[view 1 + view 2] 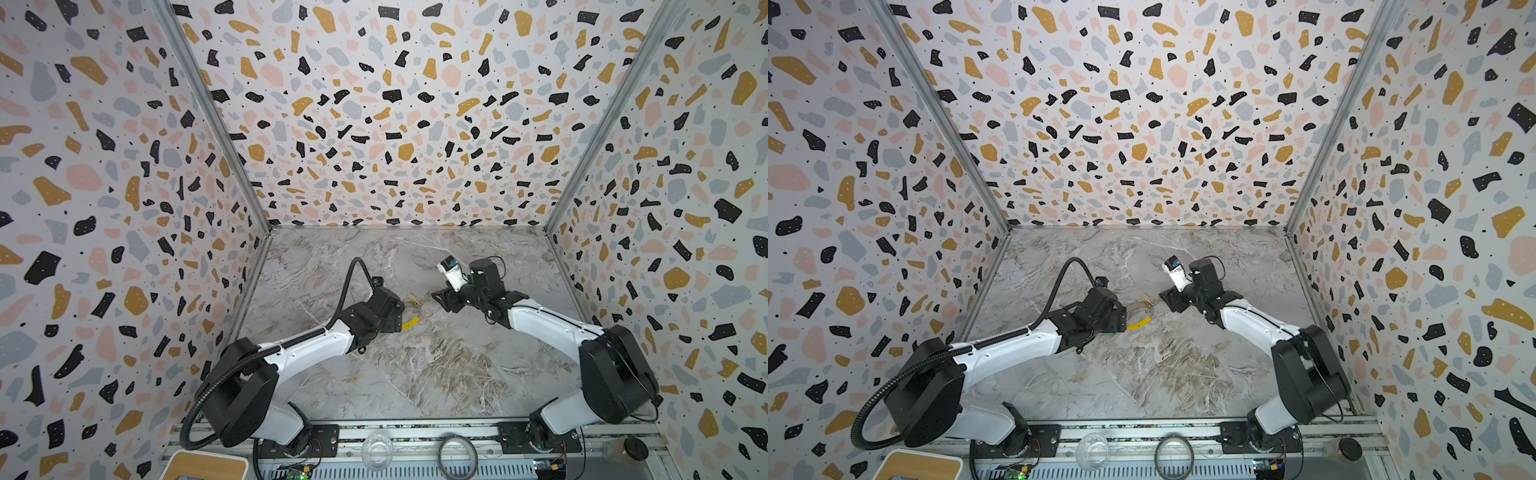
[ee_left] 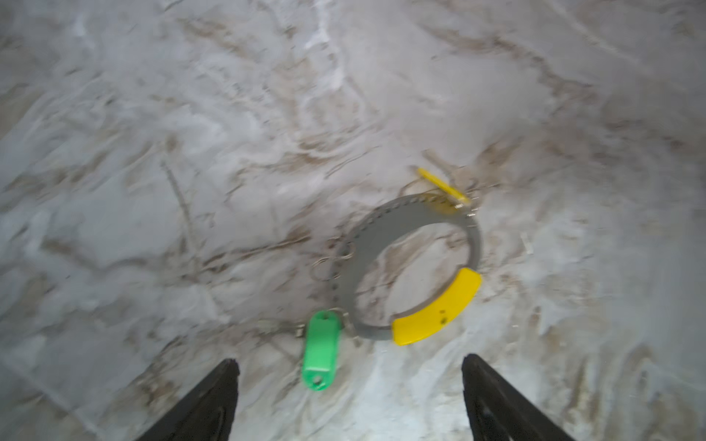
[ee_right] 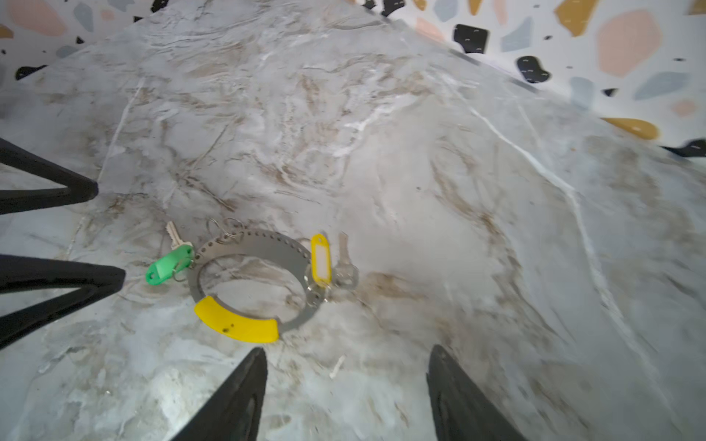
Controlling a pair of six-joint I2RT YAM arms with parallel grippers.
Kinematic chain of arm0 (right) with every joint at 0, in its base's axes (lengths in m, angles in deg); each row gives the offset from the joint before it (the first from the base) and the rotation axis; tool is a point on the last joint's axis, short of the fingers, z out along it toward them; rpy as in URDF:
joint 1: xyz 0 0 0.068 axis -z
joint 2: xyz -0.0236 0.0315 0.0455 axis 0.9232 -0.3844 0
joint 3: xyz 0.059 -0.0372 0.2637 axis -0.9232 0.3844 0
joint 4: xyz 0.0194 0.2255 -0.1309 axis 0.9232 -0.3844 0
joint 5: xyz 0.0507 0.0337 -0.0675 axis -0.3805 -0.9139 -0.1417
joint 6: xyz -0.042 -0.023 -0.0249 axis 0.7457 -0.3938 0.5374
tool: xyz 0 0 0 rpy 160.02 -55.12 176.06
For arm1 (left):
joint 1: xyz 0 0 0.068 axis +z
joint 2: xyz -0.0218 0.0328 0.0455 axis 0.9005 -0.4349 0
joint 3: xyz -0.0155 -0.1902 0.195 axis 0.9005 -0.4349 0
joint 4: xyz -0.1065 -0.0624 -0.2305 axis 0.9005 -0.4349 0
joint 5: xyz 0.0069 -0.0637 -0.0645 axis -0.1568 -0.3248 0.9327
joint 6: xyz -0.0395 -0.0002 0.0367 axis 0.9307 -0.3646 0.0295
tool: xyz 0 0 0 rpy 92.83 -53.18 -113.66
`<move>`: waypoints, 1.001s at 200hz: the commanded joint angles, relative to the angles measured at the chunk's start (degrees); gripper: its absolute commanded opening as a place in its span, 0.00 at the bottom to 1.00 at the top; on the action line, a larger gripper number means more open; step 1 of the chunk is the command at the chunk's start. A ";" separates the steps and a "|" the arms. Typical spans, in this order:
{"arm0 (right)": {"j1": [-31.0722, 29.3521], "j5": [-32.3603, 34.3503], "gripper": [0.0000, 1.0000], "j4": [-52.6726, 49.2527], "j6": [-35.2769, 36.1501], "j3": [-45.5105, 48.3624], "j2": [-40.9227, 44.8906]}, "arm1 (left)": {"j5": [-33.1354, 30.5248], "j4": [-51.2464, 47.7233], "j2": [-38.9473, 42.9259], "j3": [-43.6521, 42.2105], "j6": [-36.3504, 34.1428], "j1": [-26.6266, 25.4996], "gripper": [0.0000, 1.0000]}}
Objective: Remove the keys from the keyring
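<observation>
The keyring (image 3: pixel 267 248) is a flat grey loop with a yellow sleeve (image 3: pixel 237 326), lying flat on the marble table between both arms. One of the keys (image 3: pixel 174 233) carries a green tag (image 3: pixel 168 265); the other key (image 3: pixel 345 263) carries a yellow tag (image 3: pixel 321 261). Both hang on the loop by small split rings. My left gripper (image 2: pixel 349 361) is open just short of the green tag (image 2: pixel 321 349) and the sleeve (image 2: pixel 439 309). My right gripper (image 3: pixel 347 349) is open, a little back from the sleeve, with nothing between its fingers. In both top views only the sleeve (image 1: pixel 411 322) (image 1: pixel 1139 323) and the yellow tag (image 1: pixel 414 300) show clearly.
On the front rail stand a clear glass jar (image 1: pixel 377 451), a darker thick ring (image 1: pixel 457 457) and a dark-lidded jar (image 1: pixel 631 449). A wood-topped box (image 1: pixel 208 465) sits at the front left. Patterned walls enclose the marble table (image 1: pixel 415 374) on three sides.
</observation>
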 commanded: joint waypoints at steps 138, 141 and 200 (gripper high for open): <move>-8.43 -5.77 0.42 -11.71 0.71 -18.25 -24.05 | -1.72 -0.80 -4.65 -3.47 -4.48 7.41 1.00; -8.41 -5.59 0.42 -11.95 0.71 -18.34 -24.25 | -1.62 -0.80 -4.68 -3.46 -4.61 7.58 1.00; -7.07 3.76 0.41 -16.70 0.05 -20.24 -24.73 | 1.12 -0.90 -3.81 -3.15 -7.81 9.75 1.00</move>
